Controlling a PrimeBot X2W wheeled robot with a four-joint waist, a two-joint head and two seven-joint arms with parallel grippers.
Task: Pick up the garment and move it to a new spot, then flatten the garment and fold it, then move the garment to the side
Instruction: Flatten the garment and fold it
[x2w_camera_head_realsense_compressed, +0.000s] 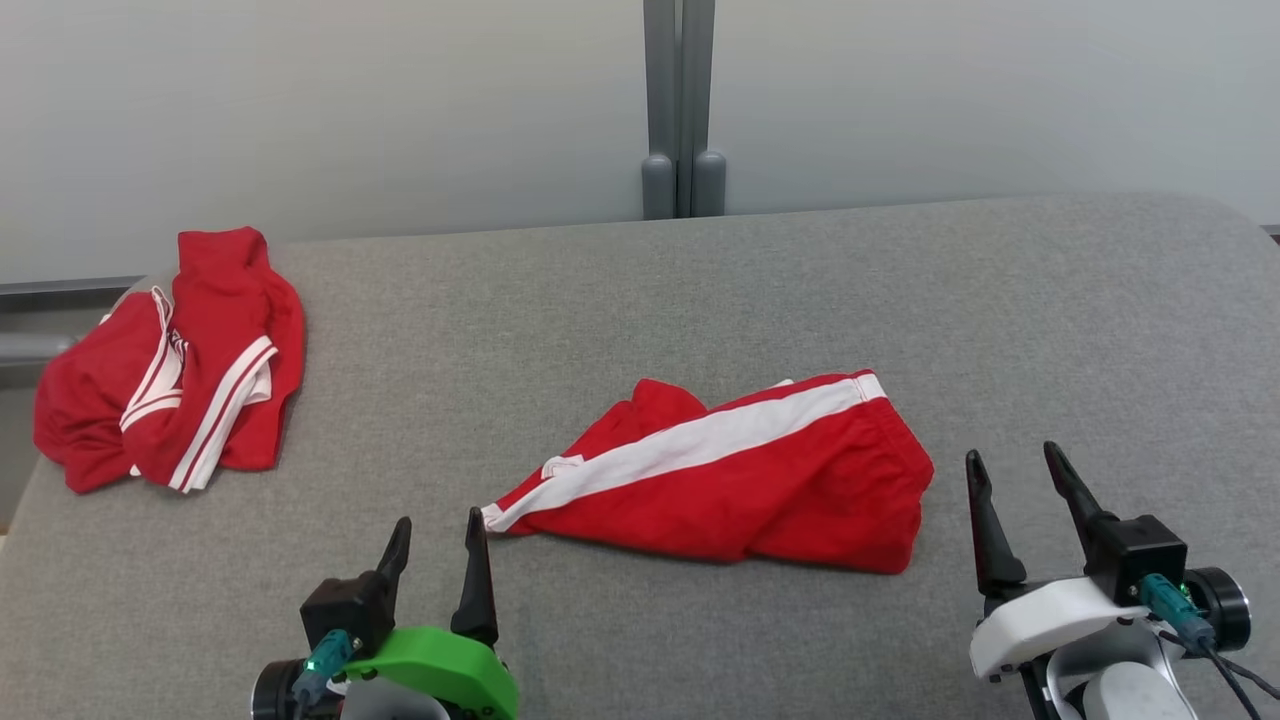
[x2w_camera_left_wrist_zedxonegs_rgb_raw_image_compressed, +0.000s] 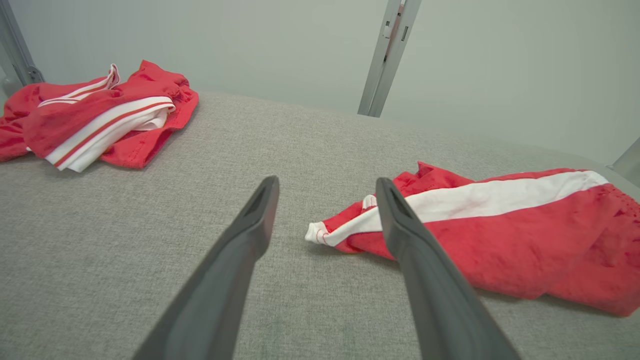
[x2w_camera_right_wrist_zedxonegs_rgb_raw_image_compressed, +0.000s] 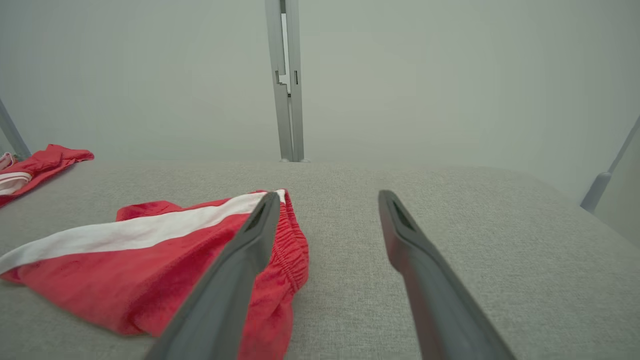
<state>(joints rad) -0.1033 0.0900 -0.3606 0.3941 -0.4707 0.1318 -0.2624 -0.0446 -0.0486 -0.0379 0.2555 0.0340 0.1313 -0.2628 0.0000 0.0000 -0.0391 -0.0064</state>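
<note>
Gaping wide in head view, left claw (x2w_camera_head_realsense_compressed: 438, 516) and right claw (x2w_camera_head_realsense_compressed: 1011, 450) flank the garment (x2w_camera_head_realsense_compressed: 760, 480).

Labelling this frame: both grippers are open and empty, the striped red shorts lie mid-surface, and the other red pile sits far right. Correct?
No: the other red pile sits far left, as the head view shows. The rest holds: left gripper and right gripper are open and empty, striped red shorts mid-surface.
</note>
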